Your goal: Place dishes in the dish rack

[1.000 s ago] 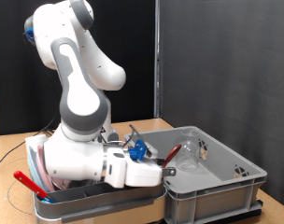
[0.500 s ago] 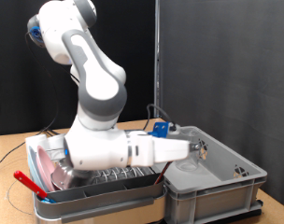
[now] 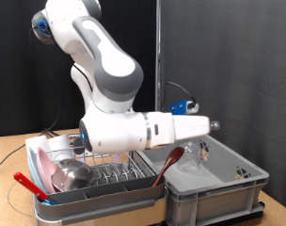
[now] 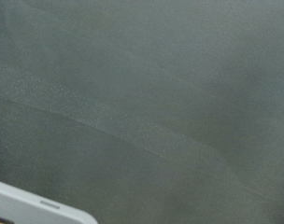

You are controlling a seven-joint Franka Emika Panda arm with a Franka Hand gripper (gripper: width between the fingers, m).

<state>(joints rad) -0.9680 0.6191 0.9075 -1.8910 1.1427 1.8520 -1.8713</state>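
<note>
The dish rack (image 3: 96,184), a rectangular chrome wire rack on a pale beige tray base, sits on the wooden bench (image 3: 11,155) at the exterior view's lower left. Along its left edge a thin red long-handled utensil (image 3: 30,185) lies slanted on the tray rim. Just right of that, a round pink plate (image 3: 49,162) leans among the wire prongs, and a shiny steel bowl (image 3: 70,173) rests in the rack touching the plate's lower side. Above the rack stretches the white Franka arm (image 3: 124,127), its forearm lying roughly level and reaching toward the exterior view's right. A second red long-handled spoon (image 3: 167,162) stands slanted in the rack's cutlery holder, its lower end near the rack's right corner. To the right stands the large grey plastic tub (image 3: 218,184), touching the rack's tray. Inside it, near the far right wall, a clear drinking glass (image 3: 190,160) stands upside down. The gripper (image 3: 207,124) is at the arm's far end, above the tub and over the glass, apart from it. Its jaws look small and blurred here, so I cannot tell whether they are spread or pressed together; nothing shows between them. The wrist view gives only a dull grey surface with a pale corner of the gripper at its edge.
</note>
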